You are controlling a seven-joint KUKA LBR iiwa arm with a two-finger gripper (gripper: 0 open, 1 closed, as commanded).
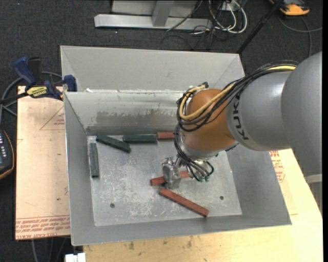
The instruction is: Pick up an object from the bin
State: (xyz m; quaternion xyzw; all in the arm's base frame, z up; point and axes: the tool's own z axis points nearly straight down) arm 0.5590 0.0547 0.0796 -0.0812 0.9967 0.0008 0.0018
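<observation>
Tool (171, 173) is down right on the short red-brown stick (158, 180), just beside the long red-brown bar (183, 201). Honestly can't tell if it's wide or narrow. Green sticks (113, 143) lie well left of that bar.

A dark, speckled carpet (36, 25) is covering the floor around the grey metal bin (148, 64), showing beyond its far edge and off its left side. Beyond the far edge a flat grey metal foot (133, 20) is lying on the carpet, with a pale upright column (166, 10) rising from it. Just beside it, white and black cables (230, 18) are tangling together, and a thin black rod (259, 25) is slanting toward the bin's far right corner. Farther past that corner an orange and black object (294, 7) is sitting. Off the left side a black cable (7, 94) is looping across the carpet. A pale wooden surface (215, 248) is running along the bin's near edge. Soft, even light is lying over everything.
</observation>
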